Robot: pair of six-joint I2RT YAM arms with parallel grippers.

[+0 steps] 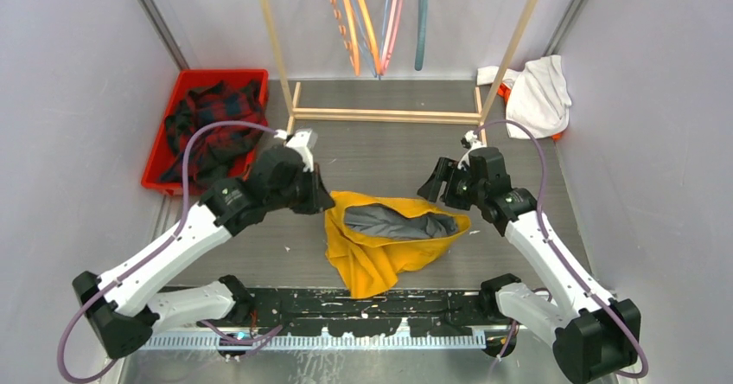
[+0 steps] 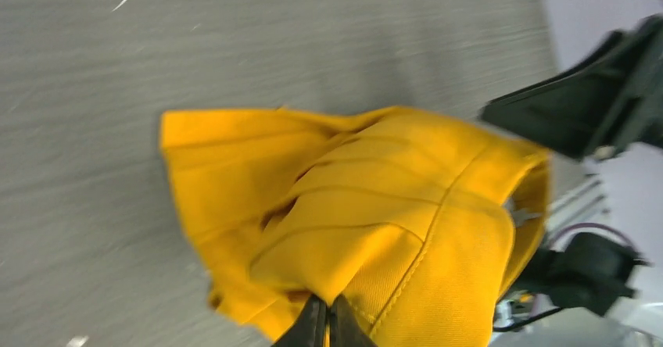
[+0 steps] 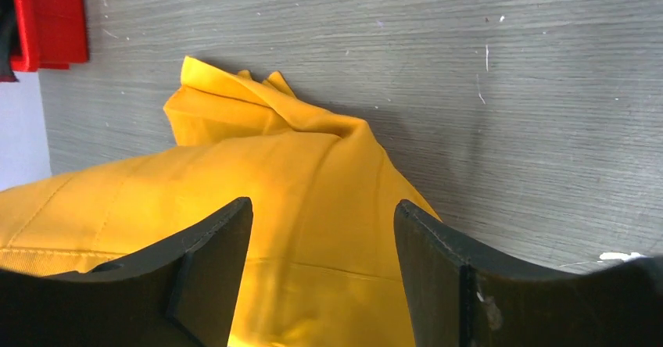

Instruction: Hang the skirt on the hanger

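- Left gripper (image 2: 327,330): fingers are pinched fully together, with a fold of the yellow skirt (image 2: 367,206) caught at the tips. The bite is judged shallow, so slippage is likely if the cloth is pulled taut.
- Right gripper (image 3: 322,210): jaws are held wide over the skirt and nothing is gripped. Both layers could be clamped together, which would seal the waist opening.
- The skirt is found crumpled on the table (image 3: 469,66) between the arms. The hangers (image 1: 380,21) are hung close together, behind.

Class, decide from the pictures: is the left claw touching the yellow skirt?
Touching. The left wrist view shows the left claw shut on a fold of the yellow skirt, with fabric pinched between its tips.
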